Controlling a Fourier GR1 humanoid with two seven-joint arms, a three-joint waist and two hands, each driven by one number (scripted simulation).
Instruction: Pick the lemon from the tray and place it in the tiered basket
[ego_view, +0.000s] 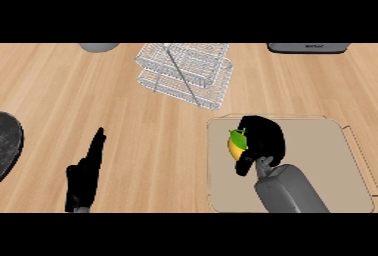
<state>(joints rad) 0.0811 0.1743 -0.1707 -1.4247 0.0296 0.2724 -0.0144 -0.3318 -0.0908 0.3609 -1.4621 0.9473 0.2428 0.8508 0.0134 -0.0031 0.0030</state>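
Under the curled fingers of the black right hand (262, 137), which close round it, the yellow, green-tipped lemon (235, 143) shows over the flat beige tray (325, 165). Beyond the fingertips stands the silver wire tiered basket (184, 72). Well left of them, the black left hand (85, 175) rests, fingers straight and together.

Yellow-green lemon (235, 143), beige tray (317, 150), silver-wire tiered basket (186, 70) — pale wood-grain counter (88, 100)

The flat beige tray (325, 160) lies at 4 o'clock. Near its 9 o'clock edge is the lemon (235, 144), yellow with a green patch, half hidden under the curled right hand (262, 136). The 2-tier wire basket (184, 70) stands at 12 o'clock.
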